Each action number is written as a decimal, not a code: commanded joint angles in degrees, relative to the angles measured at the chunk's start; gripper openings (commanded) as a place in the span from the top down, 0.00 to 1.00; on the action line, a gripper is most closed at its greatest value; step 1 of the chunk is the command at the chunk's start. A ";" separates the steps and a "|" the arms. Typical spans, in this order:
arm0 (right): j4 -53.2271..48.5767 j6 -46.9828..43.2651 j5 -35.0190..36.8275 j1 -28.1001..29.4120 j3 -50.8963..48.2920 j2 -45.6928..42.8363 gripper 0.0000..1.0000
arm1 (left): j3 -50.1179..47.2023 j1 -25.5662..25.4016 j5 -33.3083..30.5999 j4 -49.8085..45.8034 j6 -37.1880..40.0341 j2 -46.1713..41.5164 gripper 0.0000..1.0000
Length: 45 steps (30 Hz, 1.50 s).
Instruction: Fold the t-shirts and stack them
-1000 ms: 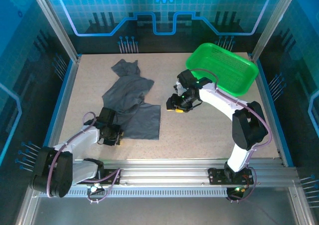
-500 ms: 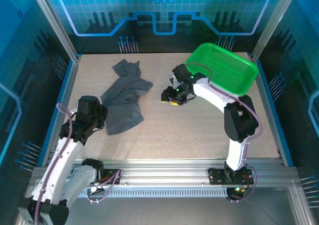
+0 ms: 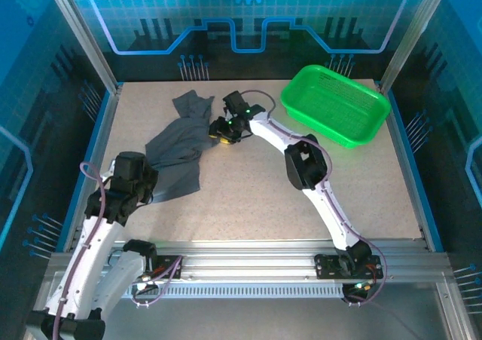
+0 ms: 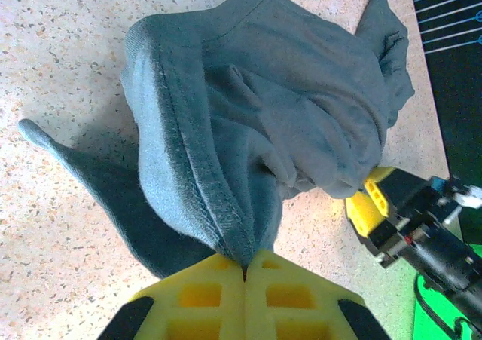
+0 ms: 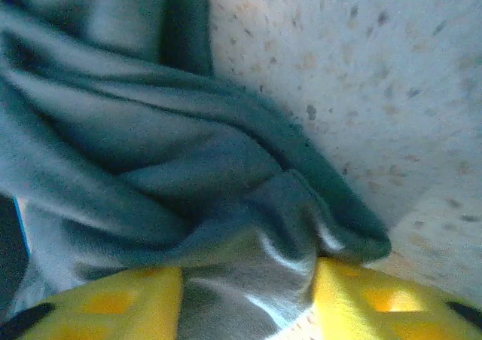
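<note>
The dark slate-grey t-shirt (image 3: 181, 140) lies crumpled on the left half of the table, one sleeve end toward the back. My left gripper (image 3: 147, 180) is at its near-left edge, shut on the stitched hem (image 4: 226, 219), which runs straight into the closed yellow fingertips of that left gripper (image 4: 245, 263). My right gripper (image 3: 219, 133) is at the shirt's right edge. Its yellow fingers (image 5: 113, 302) stand apart with a thick fold of the t-shirt (image 5: 151, 151) between them. From the left wrist, the right gripper (image 4: 370, 204) sits against the fabric's far side.
An empty green basket (image 3: 339, 106) stands at the back right. Bare speckled tabletop (image 3: 256, 197) spreads between the shirt and the basket. Blue frame rails run along the left and right table edges.
The left gripper closed on the hem and drew it left, bunching the shirt. The right arm swung left from mid-table to the shirt's right edge, its fingers narrowing around a fold.
</note>
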 commanded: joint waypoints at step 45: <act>-23.51 -12.59 6.61 -15.26 31.15 -9.16 0.56 | 23.26 14.79 11.18 17.69 15.24 21.89 1.00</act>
